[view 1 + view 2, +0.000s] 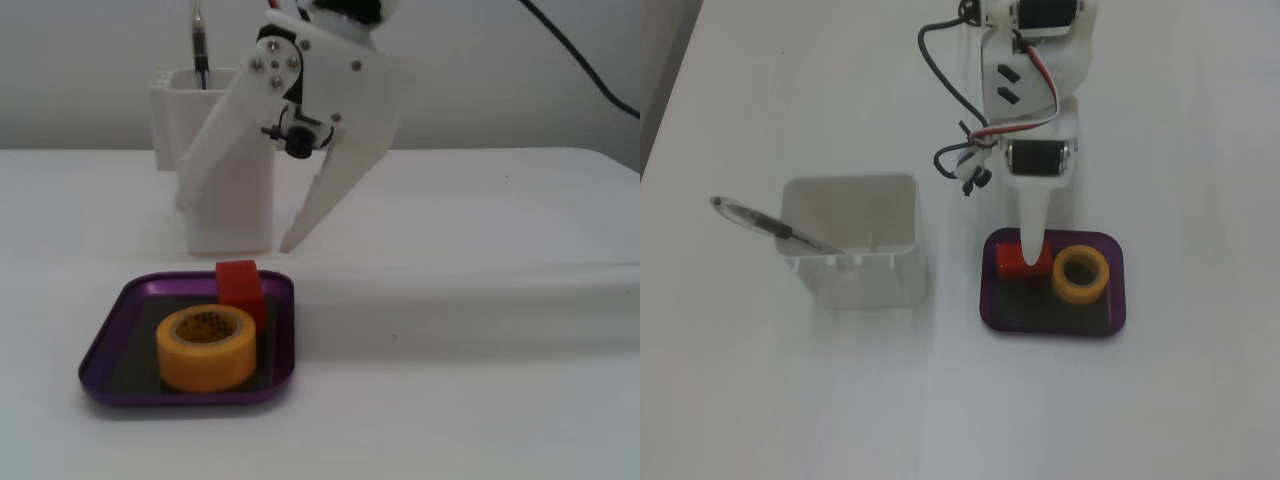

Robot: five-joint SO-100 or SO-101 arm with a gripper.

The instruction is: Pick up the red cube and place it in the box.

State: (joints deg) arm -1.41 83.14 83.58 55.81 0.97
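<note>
The red cube lies inside the purple box, at its back, touching or just behind a yellow tape roll. My white gripper hangs open above the back of the box, with its jaws spread wide and nothing between them. In the other fixed view, seen from above, the gripper reaches over the red cube and hides part of it. The cube sits in the left half of the box, beside the tape roll.
A tall white square container stands behind the box and holds a pen. In the other fixed view the container is left of the box, with the pen leaning out. Cables hang off the arm.
</note>
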